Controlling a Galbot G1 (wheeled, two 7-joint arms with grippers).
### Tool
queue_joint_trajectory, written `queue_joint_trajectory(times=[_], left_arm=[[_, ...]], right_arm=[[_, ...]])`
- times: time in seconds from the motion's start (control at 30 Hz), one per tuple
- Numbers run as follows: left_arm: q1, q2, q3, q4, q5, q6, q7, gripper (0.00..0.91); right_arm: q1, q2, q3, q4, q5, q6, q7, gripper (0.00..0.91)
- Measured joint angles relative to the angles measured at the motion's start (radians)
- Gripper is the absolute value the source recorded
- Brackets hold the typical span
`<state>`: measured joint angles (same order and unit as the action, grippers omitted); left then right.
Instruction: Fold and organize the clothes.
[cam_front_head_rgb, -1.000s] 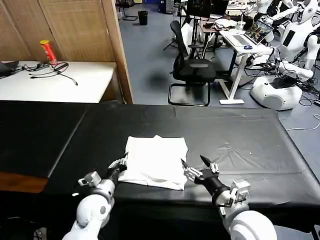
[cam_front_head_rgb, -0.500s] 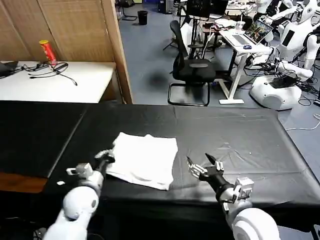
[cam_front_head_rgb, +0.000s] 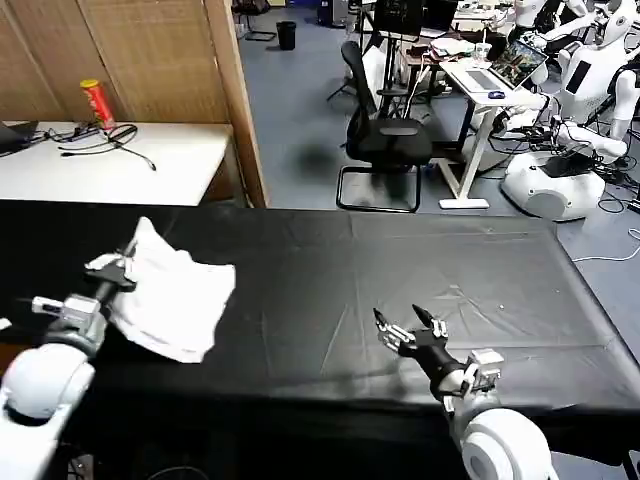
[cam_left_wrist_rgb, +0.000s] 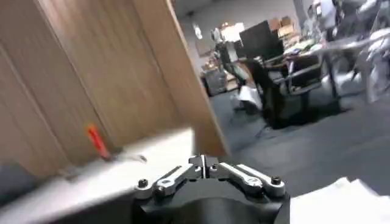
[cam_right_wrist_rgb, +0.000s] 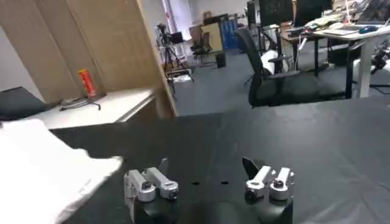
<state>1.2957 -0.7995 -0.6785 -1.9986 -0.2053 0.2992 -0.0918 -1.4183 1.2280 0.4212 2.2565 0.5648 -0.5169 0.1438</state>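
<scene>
Gripping folded T-shirt, left end effector, red can behind.

Head camera high, forward-down over black table; wrist cameras low, both facing the office.

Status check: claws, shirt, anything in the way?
Left claw shut on folded T-shirt, far left of black table. Right claw open, empty, near front edge. Nothing in the way.

text: none legible | labels: none | brands: none | numbers: none | signs: none
</scene>
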Motion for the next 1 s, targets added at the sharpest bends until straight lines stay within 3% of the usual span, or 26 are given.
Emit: queue_joint_trajectory(times=[0.17, 0.3, 0.33, 0.37, 0.67, 1.0], left_arm=[[-0.007, -0.015, 0.044, -0.102, 0.017, 0.045, -0.035, 0.0], [-0.027, -0.09, 0.171, -0.133, -0.014, 0.049, -0.074, 0.0], [-0.034, -0.115, 0.21, -0.132, -0.009, 0.047, -0.077, 0.215], [-0.043, -0.141, 0.252, -0.125, -0.001, 0.041, -0.078, 0.878], [-0.073, -0.413, 0.555, -0.021, 0.035, -0.035, -0.031, 0.878], [-0.071, -0.428, 0.555, -0.038, 0.092, -0.106, -0.013, 0.878]], right_arm=[[-0.021, 0.006, 0.006, -0.001, -0.007, 0.003, -0.001, 0.878], [-0.028, 0.005, 0.012, 0.0, -0.011, 0.004, -0.006, 0.878], [-0.027, 0.005, 0.012, 0.0, -0.006, 0.003, -0.006, 0.878], [-0.023, 0.004, 0.011, -0.001, -0.001, 0.001, -0.008, 0.878], [0.032, -0.004, -0.03, -0.06, 0.079, -0.037, -0.012, 0.878], [0.142, 0.019, -0.137, -0.186, 0.208, -0.082, 0.004, 0.878]])
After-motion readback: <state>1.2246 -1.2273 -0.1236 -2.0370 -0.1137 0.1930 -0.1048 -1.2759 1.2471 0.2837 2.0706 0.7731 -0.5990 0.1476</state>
